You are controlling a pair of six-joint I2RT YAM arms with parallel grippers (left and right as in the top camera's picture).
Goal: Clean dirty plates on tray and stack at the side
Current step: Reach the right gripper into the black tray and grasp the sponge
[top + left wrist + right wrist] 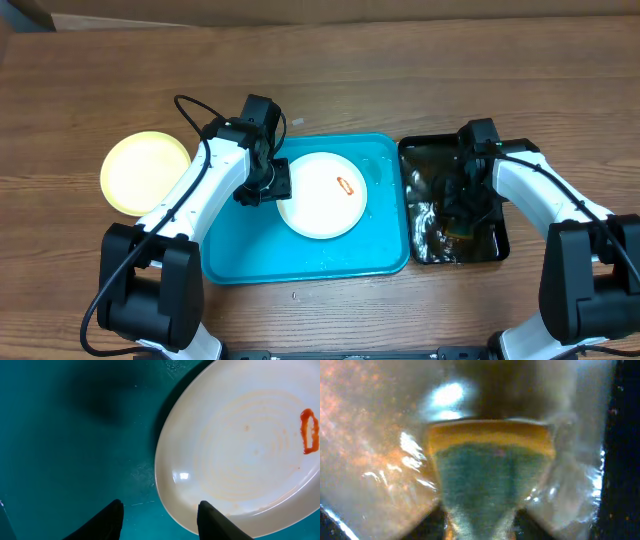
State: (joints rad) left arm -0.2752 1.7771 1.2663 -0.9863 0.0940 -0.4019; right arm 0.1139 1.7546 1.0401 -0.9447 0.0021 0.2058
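Observation:
A white plate (320, 195) with a small orange-red smear (348, 185) lies in the turquoise tray (250, 255). My left gripper (268, 186) is at the plate's left rim. In the left wrist view the gripper (160, 521) stands open. One of its fingers (215, 522) is over the rim of the plate (250, 450) and the other is over the bare tray (60, 435). A pale yellow plate (145, 172) rests on the table left of the tray. My right gripper (482, 527) is shut on a yellow and green sponge (490, 470), down in the black tray.
The glossy black tray (495, 245) holding foamy water sits right of the turquoise tray, with my right gripper (460, 215) inside it. The table's wooden surface (330, 80) runs behind both trays.

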